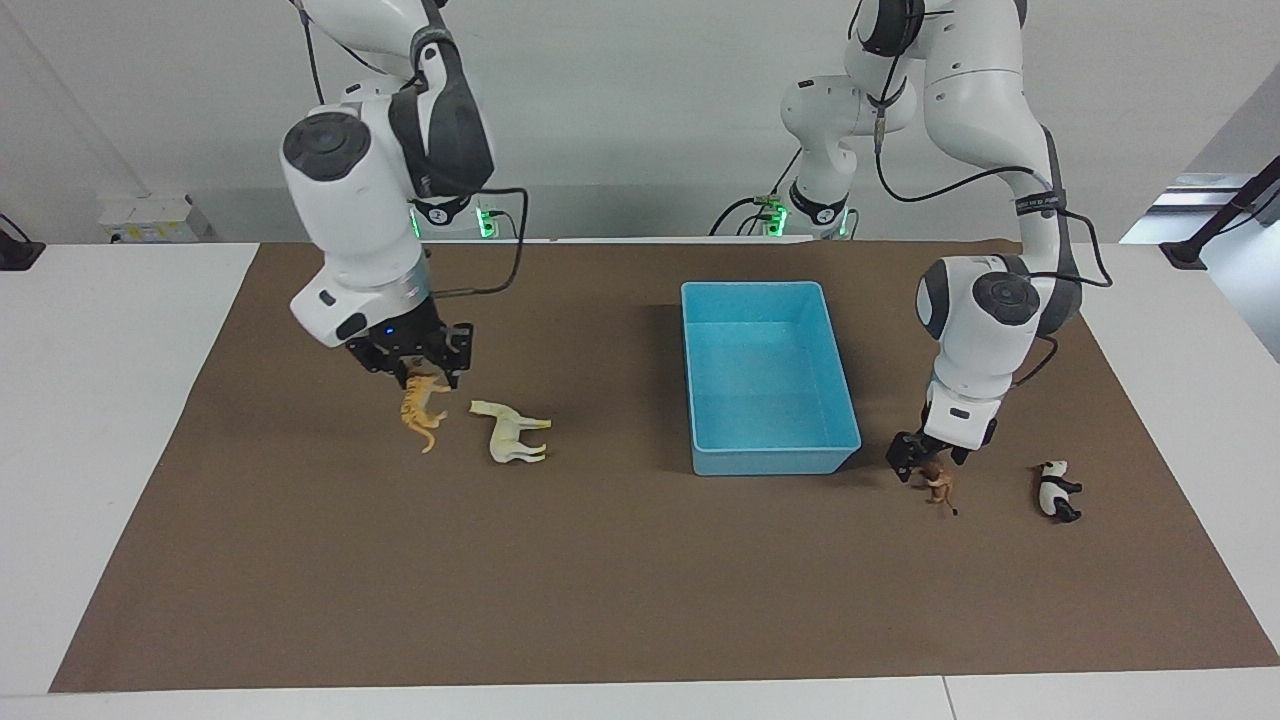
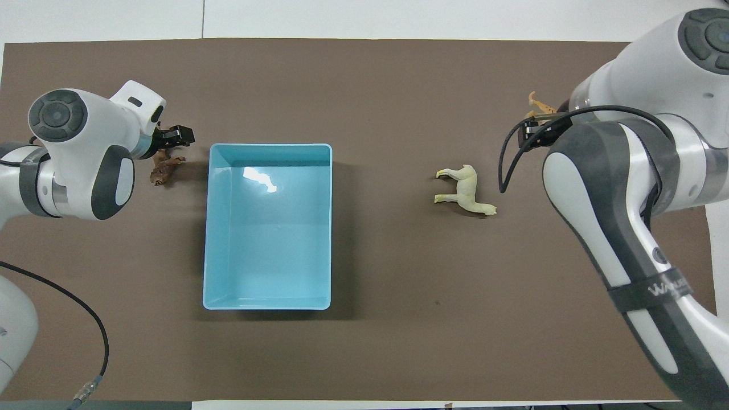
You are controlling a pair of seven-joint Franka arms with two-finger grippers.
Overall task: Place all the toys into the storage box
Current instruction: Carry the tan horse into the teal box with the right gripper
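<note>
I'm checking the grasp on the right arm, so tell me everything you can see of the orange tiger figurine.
The tiger is a small orange plastic figurine with faint darker stripes, four thin legs and a curled tail. It hangs clear of the brown mat, roughly level, pinched at its front end by the right gripper. It is in the air beside the cream-white horse and touches nothing else. In the overhead view only its tail end shows past the arm.
</note>
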